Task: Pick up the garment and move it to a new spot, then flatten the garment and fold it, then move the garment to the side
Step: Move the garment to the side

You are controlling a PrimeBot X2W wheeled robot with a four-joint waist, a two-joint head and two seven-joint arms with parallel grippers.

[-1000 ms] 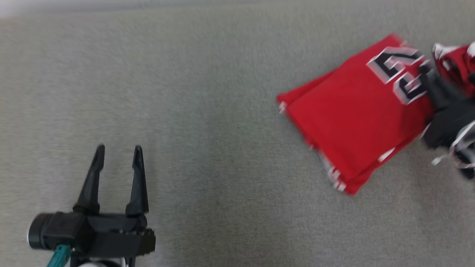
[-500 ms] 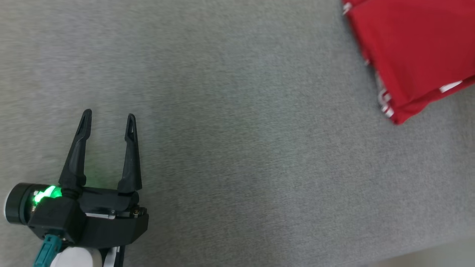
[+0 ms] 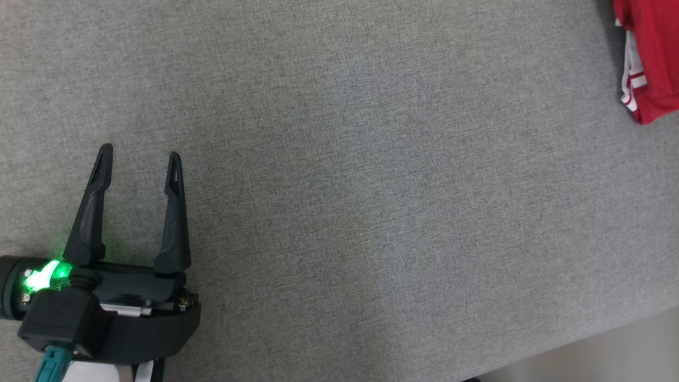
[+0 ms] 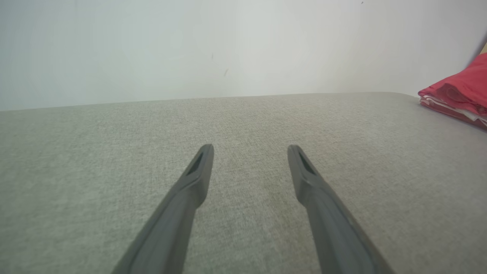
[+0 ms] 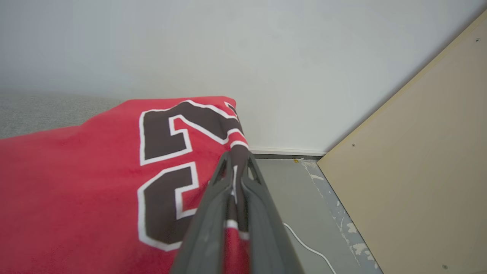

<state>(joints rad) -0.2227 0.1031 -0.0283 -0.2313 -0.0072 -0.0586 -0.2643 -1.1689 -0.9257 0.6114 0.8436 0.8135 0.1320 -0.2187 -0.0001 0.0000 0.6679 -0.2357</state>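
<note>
A grey fabric surface [image 3: 339, 185] bears a folded red jersey [image 3: 655, 58].

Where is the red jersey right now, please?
The jersey lies folded in the head view's upper right corner on the grey surface, gripped by the right gripper, far from the left gripper.

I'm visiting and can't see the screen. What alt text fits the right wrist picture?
The right gripper is pinched shut on the edge of a red jersey with dark numbers outlined in white. Behind are a white wall, a grey floor with a white cable, and a tan board at right.
</note>
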